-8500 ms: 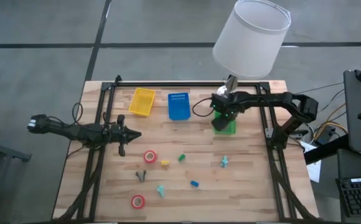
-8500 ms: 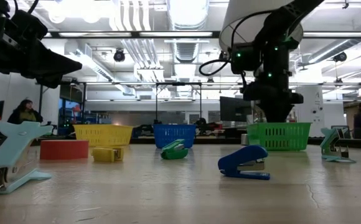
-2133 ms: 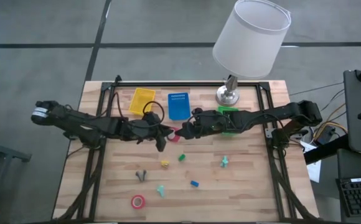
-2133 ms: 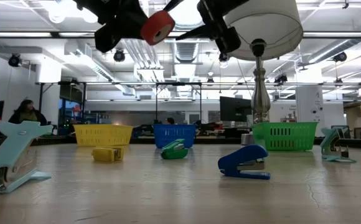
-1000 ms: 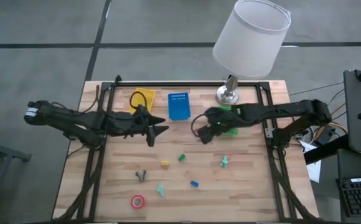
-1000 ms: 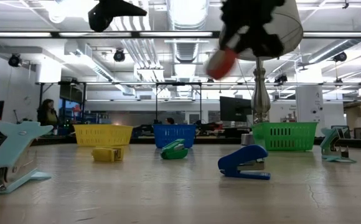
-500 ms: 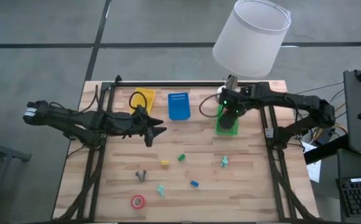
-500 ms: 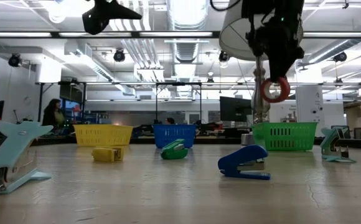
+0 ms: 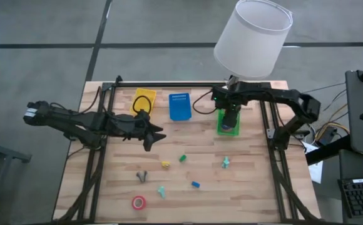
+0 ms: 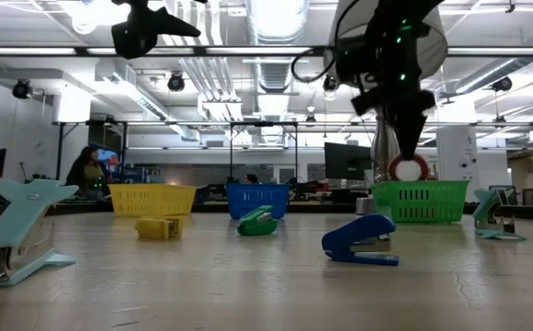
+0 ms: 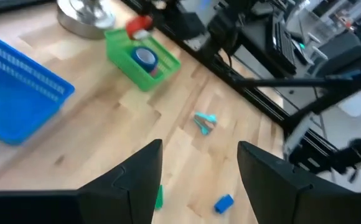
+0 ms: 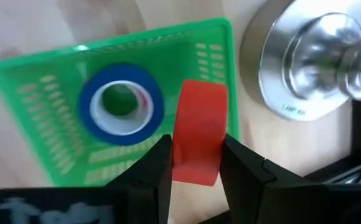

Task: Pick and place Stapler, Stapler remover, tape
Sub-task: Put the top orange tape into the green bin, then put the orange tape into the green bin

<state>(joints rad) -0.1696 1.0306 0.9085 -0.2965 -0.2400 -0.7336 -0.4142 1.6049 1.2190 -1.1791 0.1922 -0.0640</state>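
Wrist footage from the right arm shows what the overhead camera hides: the right tool (image 12: 196, 163) grips a red tape roll (image 12: 196, 130) edge-on between its fingers, directly above the green basket (image 12: 37, 87), where a blue tape roll (image 12: 123, 104) already lies flat. Stamped lettering on the lamp base (image 12: 305, 62) beside the basket is small but begins with 'LAMP'. From desk level, the red roll (image 10: 406, 168) hangs just above the basket's rim (image 10: 414, 200). Overhead, another red tape roll (image 9: 138, 202) lies at the near left of the desk (image 9: 250, 187). The left tool (image 9: 154, 137) hovers mid-desk, fingers spread apart and empty.
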